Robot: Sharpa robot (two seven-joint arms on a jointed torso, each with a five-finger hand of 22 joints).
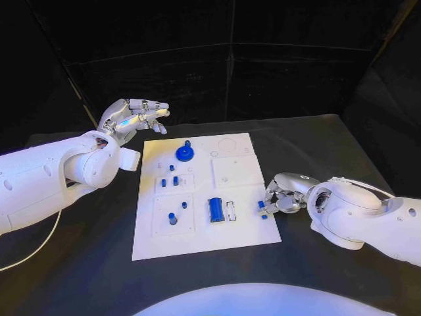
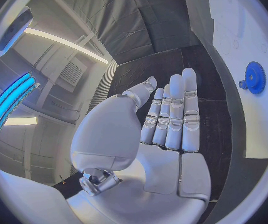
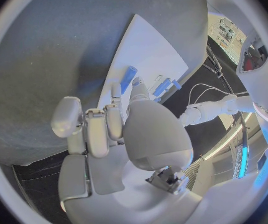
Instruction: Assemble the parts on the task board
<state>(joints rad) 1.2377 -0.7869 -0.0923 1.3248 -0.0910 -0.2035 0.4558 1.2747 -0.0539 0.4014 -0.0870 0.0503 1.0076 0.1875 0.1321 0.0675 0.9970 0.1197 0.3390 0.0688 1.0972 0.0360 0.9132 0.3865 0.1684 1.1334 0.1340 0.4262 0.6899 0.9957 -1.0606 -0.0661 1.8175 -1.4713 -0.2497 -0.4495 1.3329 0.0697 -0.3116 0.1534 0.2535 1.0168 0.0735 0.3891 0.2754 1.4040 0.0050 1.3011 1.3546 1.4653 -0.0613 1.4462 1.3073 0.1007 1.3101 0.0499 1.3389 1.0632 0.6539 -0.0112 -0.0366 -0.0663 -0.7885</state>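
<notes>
The white task board [image 1: 206, 227] lies mid-table. A blue gear [image 1: 184, 153] stands near its far edge, and the left wrist view shows the gear [image 2: 254, 77] beyond my fingertips. Small blue pegs [image 1: 169, 181] sit left of centre, and a long blue block [image 1: 214, 209] lies near the front. My right hand [image 1: 281, 197] hovers at the board's right edge and pinches a small blue part [image 1: 263, 206]. In the right wrist view that part [image 3: 116, 90] sits between thumb and finger. My left hand [image 1: 133, 118] is raised off the board's far left corner, fingers straight and empty.
A small white piece [image 1: 230, 210] lies beside the blue block. Another blue peg [image 1: 171, 217] stands in the board's front left section. Black tabletop [image 1: 324, 151] surrounds the board, and dark curtains close off the back.
</notes>
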